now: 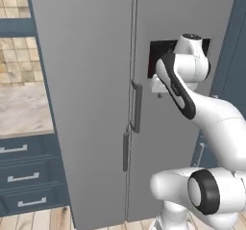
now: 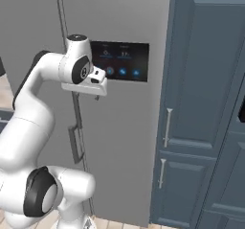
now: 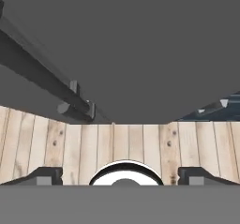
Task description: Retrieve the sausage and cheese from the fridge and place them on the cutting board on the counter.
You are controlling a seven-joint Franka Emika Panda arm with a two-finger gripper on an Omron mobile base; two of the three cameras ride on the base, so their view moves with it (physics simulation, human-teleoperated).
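The table (image 1: 21, 109), a beige marbled stone top, ran in from the left edge of the left base view and ended against the left side of the fridge (image 1: 86, 104), with tan tiles along its back edge and blue-grey drawers (image 1: 26, 176) with silver handles beneath its front edge. The stretch of it in view carried nothing. The floor (image 1: 43, 219), of pale wooden planks, lay below the drawers and carried the fridge, whose two doors stood closed; in the hand view the planks (image 3: 122, 141) ran up to the fridge's base.
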